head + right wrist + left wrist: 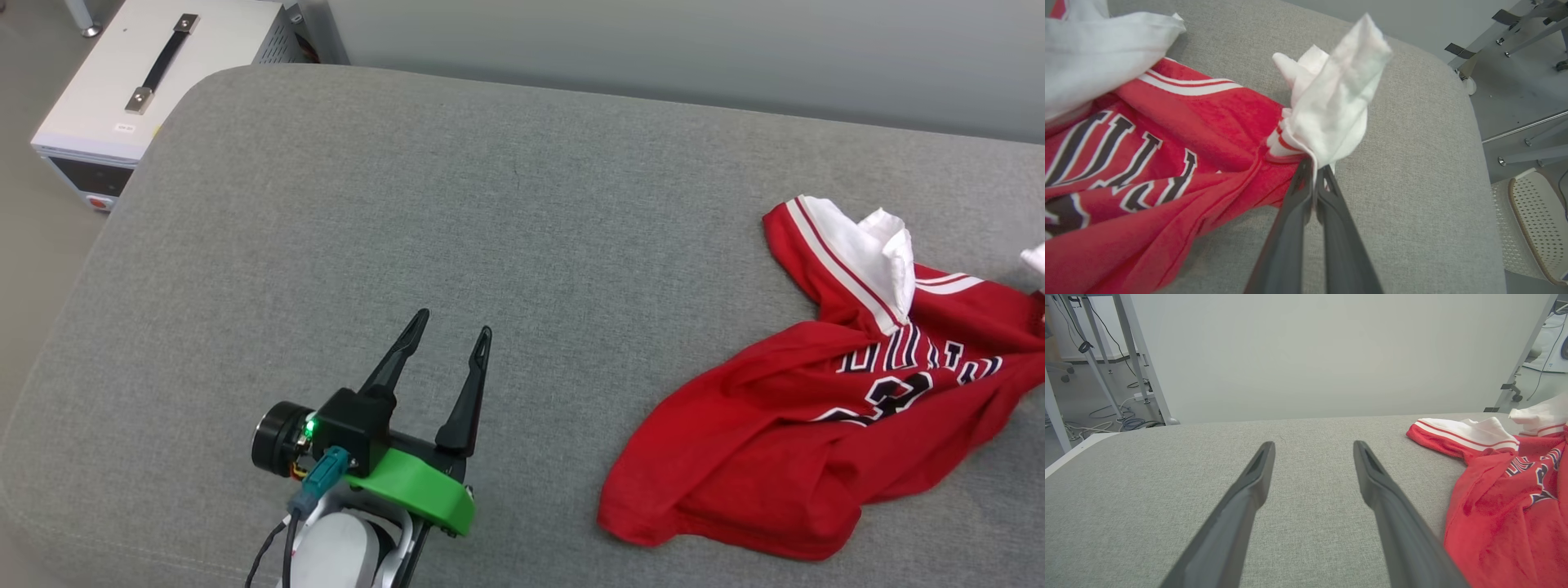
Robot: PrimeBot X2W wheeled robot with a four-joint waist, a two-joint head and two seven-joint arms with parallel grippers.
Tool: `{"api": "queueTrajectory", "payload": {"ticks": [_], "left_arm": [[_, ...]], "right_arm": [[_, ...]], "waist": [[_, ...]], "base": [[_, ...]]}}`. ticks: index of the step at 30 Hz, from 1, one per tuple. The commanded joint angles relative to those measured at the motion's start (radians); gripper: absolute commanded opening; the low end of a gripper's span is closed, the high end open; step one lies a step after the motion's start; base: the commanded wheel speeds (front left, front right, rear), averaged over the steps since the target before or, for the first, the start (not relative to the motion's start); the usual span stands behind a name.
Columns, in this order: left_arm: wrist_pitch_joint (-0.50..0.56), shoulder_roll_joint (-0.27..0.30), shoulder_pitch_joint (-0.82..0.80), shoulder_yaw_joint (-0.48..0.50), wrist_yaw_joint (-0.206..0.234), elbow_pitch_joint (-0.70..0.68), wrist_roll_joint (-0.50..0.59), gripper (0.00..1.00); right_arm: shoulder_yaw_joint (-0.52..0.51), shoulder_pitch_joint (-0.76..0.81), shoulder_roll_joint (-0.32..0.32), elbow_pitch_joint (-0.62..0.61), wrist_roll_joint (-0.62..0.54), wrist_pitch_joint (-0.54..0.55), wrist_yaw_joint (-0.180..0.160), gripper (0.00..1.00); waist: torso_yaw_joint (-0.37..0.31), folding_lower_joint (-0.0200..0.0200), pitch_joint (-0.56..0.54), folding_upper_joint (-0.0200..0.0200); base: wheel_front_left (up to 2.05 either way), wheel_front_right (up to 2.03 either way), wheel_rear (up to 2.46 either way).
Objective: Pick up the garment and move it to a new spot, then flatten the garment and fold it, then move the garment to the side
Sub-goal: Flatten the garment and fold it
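Crumpled red garment (784, 433) with white sleeves on grey cushion (408, 212).

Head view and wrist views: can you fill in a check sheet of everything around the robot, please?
Surface: grey cushion, smooth fabric.
Job's things: red shirt, crumpled at the right side.
Clutter: nothing seen.
Grippers: left gripper open over bare cushion; right gripper shut on the shirt's white sleeve.
Cables: wires behind the left gripper; loose cables on the floor.
Surroundings: white box with a black handle, pale wall.
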Motion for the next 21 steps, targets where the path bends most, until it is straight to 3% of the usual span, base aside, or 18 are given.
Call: {"api": "queueTrajectory", "payload": {"ticks": [1, 6, 10, 21], "left_arm": [[-0.006, 0.003, -0.011, 0.003, -0.003, 0.005, -0.004, 1.0], [-0.006, 0.007, -0.009, 0.001, -0.003, 0.015, -0.006, 1.0], [-0.006, 0.009, -0.006, 0.006, -0.003, 0.02, -0.005, 1.0], [-0.006, 0.003, 0.016, 0.005, -0.003, 0.009, -0.041, 1.0]], "right_arm": [[-0.009, 0.005, 0.024, 0.026, -0.018, -0.025, -0.001, 1.0], [-0.069, -0.004, 0.107, 0.098, -0.064, -0.107, -0.001, 1.0], [-0.092, -0.013, 0.164, 0.079, -0.099, -0.182, -0.001, 1.0], [-0.066, 0.076, 0.293, -0.195, -0.109, -0.359, -0.001, 1.0]], "waist": [[0.003, 0.0, 0.004, 0.0], [-0.004, 0.0, -0.001, 0.0], [-0.027, 0.0, -0.019, 0.0], [-0.121, 0.0, -0.095, 0.0]], "base": [[0.0, 0.0, 0.0], [0.0, 0.0, 0.0], [0.0, 0.0, 0.0], [0.0, 0.0, 0.0]]}}
